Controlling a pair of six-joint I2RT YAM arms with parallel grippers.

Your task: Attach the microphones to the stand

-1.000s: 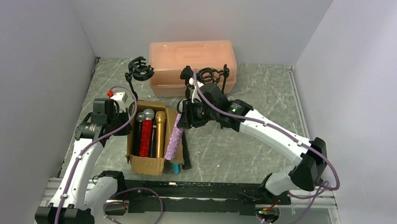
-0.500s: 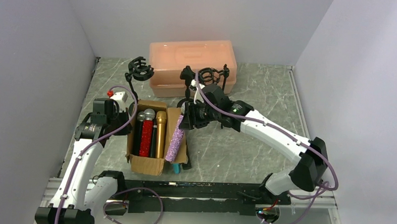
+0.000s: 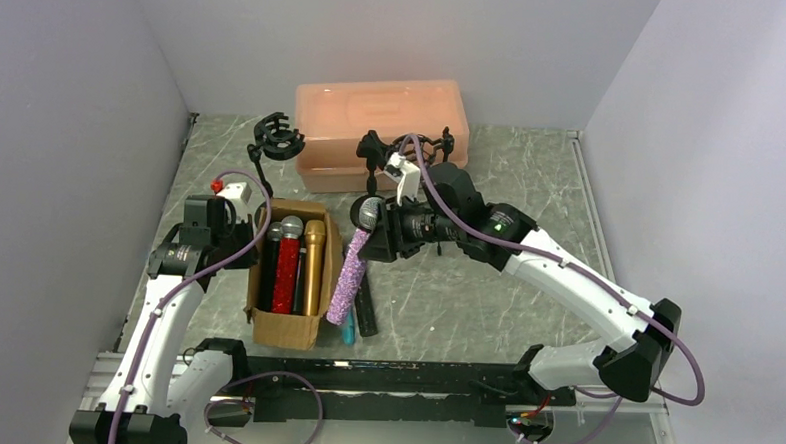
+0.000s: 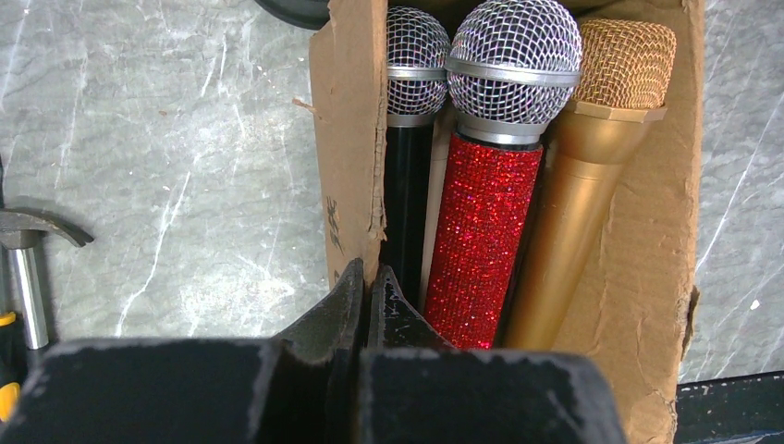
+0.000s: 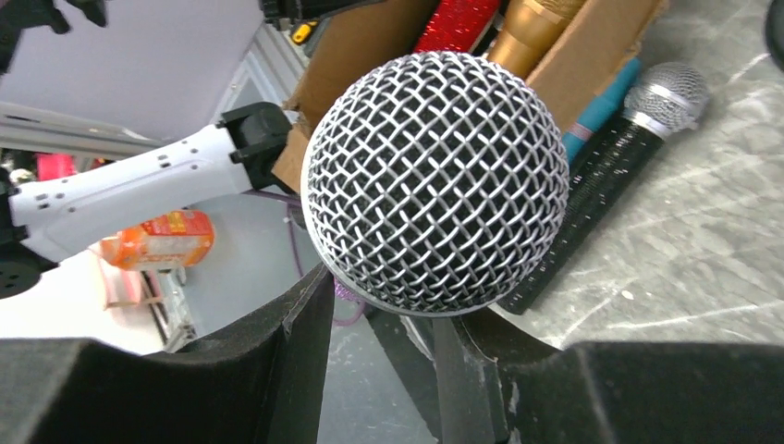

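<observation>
A grey marbled table [image 3: 466,295] between pale walls carries a pink bin [image 3: 379,106] at the back, with black clip stands [image 3: 278,137] just in front of it. The right gripper [image 3: 382,232] is clamped around the purple glitter microphone [image 3: 347,275] just below its mesh head [image 5: 434,180], and the body slants down beside the cardboard box [image 3: 286,327]. Whether its tail is off the table I cannot tell. The left gripper [image 4: 365,291] is pinched tight on the box's left wall, apparently steadying it, with the black microphone [image 4: 407,185], red glitter microphone [image 4: 485,231] and gold microphone [image 4: 582,185] inside. The step in hand looks like laying this microphone on the table beside the box. The next move likely calls for lowering it to the table and opening the right gripper.
</observation>
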